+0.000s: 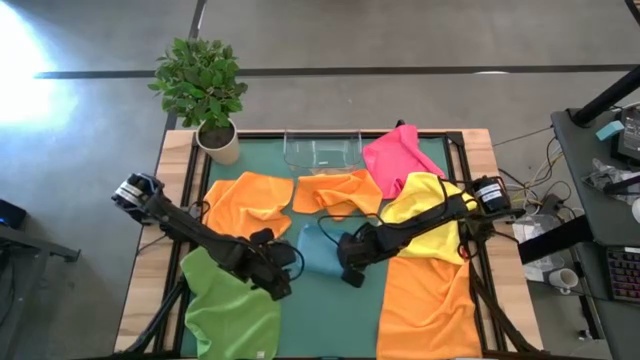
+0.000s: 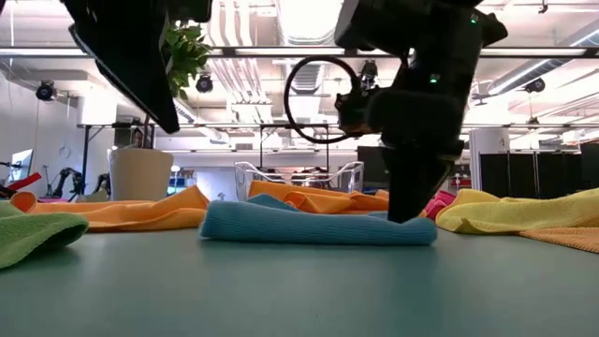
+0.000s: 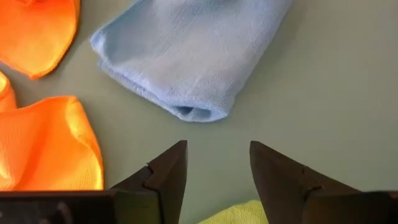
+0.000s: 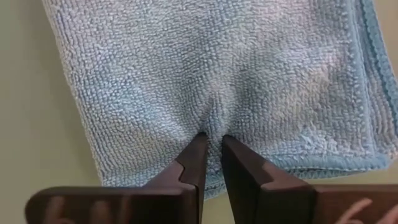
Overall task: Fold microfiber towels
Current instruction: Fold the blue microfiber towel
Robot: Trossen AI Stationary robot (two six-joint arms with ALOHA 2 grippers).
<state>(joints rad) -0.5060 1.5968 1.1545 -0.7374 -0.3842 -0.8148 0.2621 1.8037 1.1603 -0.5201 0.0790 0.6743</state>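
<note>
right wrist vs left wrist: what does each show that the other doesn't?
Right wrist only: the right gripper pinching a pucker of the blue towel, seen close enough to show its weave and hemmed edge. Left wrist only: the left gripper, open over bare mat, two orange towels and a green towel's edge. Both: the folded blue towel.

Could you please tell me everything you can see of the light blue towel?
The light blue fuzzy microfiber towel lies folded into a thick rectangle, stitched hem showing, mid-mat on the green table mat. The right pincer pinches a small pucker of its looped pile near one edge. The left pincer hovers open beside it, not touching.
</note>
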